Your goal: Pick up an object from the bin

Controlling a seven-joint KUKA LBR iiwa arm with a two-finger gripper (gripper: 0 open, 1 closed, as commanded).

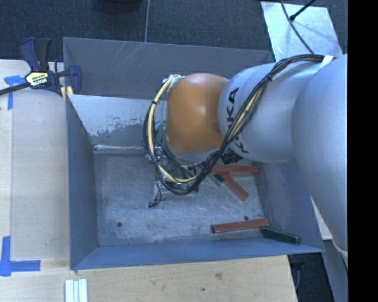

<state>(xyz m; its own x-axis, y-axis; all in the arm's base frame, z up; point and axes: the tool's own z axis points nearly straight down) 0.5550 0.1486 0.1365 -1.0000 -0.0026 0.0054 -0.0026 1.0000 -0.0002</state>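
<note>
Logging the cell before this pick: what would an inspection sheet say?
Surface: grey metal bin, floor scuffed.
Job's things: reddish-brown bar and angled bar close together right of the wrist; third bar by the near wall; dark stick in the near right corner.
Clutter: nothing seen.
Gripper: gripper low over the floor's middle, under the orange cover.
Cables: yellow and black cables bundled below the cover.
Surroundings: dark floor behind the bin.

A flat reddish-brown strip (240, 225), seemingly wooden, lies near right, a thin dark bar (281, 236) at its right end, and two more such strips (237, 180) meet at an angle farther back.
</note>
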